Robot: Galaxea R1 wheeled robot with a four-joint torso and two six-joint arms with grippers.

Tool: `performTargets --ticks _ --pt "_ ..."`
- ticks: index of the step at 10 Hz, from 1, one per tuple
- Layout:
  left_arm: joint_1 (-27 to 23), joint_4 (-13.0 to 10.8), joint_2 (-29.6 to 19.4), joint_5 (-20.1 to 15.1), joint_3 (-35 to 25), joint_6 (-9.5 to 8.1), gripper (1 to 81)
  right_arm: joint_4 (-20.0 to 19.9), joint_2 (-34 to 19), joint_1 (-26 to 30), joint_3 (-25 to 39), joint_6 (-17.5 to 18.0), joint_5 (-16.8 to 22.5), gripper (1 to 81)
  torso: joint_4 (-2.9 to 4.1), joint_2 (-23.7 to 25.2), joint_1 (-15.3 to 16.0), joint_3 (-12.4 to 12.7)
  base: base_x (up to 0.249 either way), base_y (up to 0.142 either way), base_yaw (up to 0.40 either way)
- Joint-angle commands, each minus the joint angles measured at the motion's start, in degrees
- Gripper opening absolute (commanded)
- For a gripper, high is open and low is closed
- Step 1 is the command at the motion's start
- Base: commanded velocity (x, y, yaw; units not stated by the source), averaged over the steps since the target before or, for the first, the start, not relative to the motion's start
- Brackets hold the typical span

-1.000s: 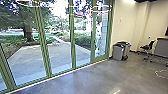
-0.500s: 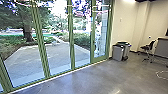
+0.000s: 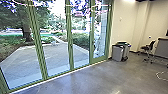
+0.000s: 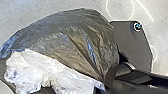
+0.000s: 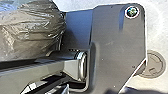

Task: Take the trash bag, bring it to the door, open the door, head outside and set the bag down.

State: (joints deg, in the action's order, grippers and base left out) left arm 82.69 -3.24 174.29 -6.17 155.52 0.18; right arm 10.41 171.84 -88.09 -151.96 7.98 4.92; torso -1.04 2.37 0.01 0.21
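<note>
Seemingly carrying the dark plastic trash bag (image 4: 75,42) alongside the robot's base plate (image 4: 133,42), probably bearing it nearer the left arm than the right, but not revealing its long axis or either gripper's state, impossible to tell as open, closed or clasping the bag.
</note>
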Motion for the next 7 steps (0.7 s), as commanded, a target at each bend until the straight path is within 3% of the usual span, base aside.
performTargets --ticks 1,7 --pt "-3.8 -0.4 0.2 -3.1 -0.1 0.34 1.0 0.4 0.0 3.0 0.1 -0.1 3.1 81.1 0.0 0.0 0.0 0.0 0.102 -0.093 0.0" --pt "-3.8 -0.4 0.1 -3.1 -0.1 0.34 1.0 0.4 0.2 3.0 0.1 -0.1 3.0 81.1 0.0 0.0 0.0 0.0 0.102 -0.092 0.0"
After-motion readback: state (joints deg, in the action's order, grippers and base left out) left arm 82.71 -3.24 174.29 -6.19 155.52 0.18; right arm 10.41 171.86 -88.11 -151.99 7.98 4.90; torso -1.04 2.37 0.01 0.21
